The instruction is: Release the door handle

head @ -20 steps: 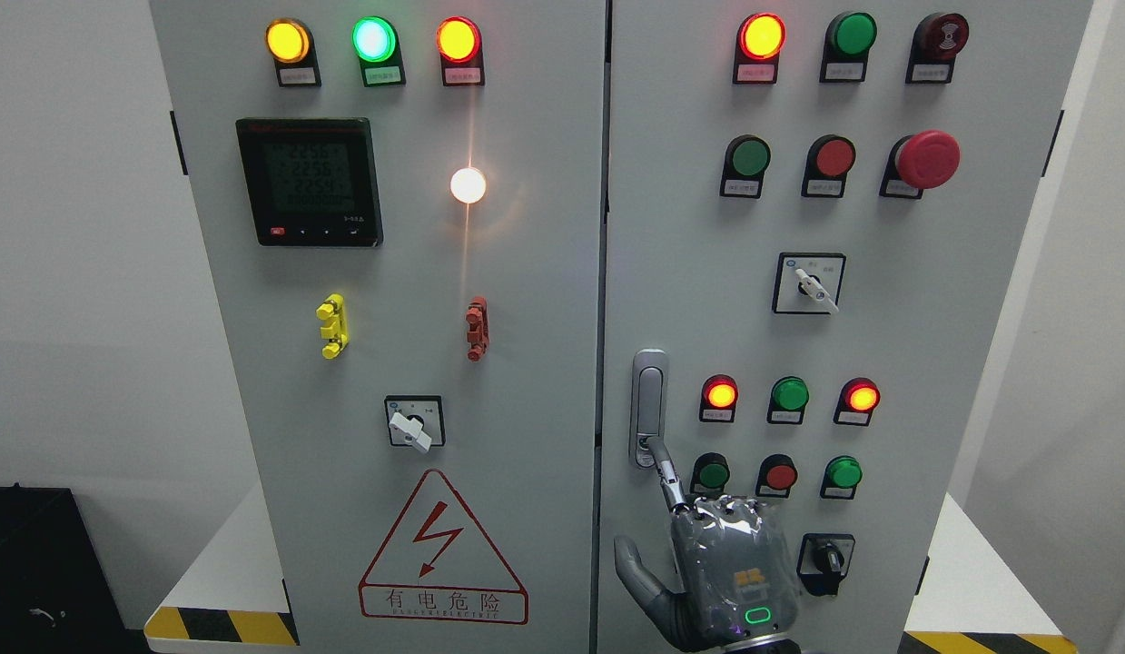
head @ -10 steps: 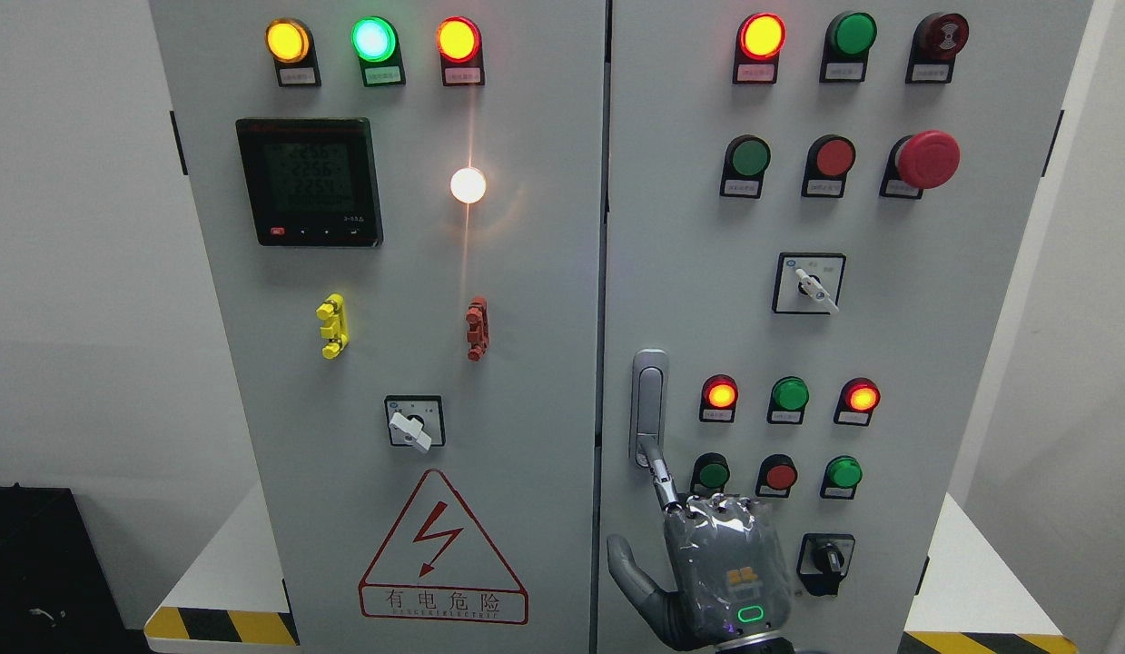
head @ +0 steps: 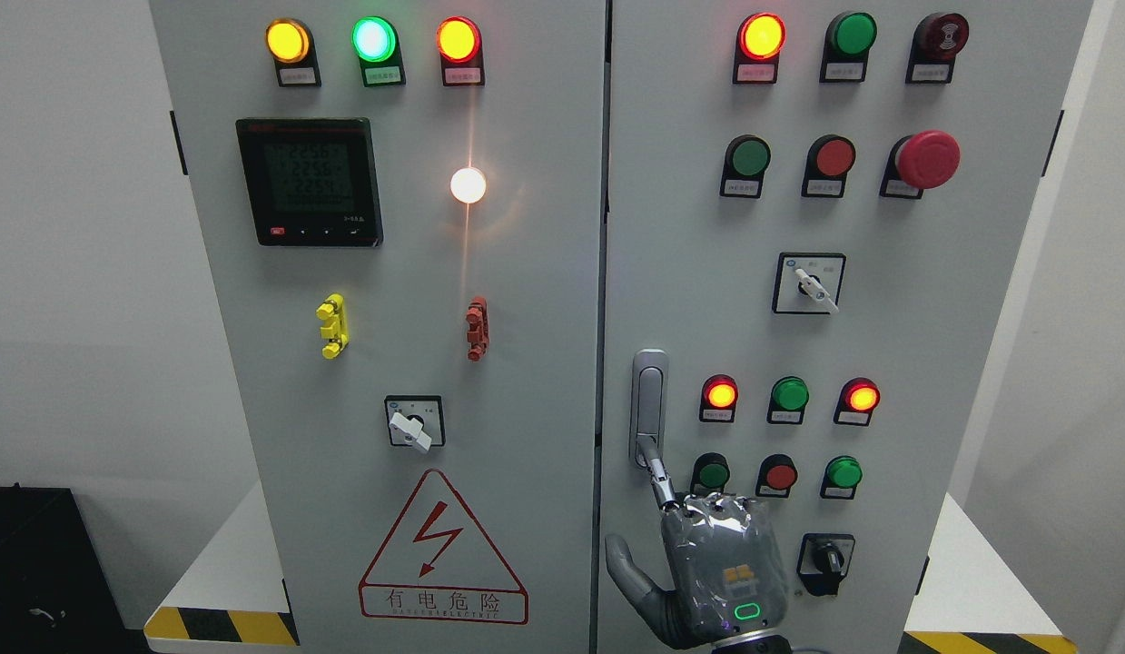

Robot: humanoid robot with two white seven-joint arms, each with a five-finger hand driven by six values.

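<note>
Reaching from the bottom centre-right, my right hand (head: 707, 568) has one finger (head: 657, 472) pressing on the stiff, smooth metal door handle (head: 649, 404) at lower centre, holding nothing else; its lower end looks like the grip point.

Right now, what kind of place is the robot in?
Probably an electrical or factory control room: a grey control cabinet with glowing indicator lights, a red emergency stop button and a lightning warning sign.
</note>
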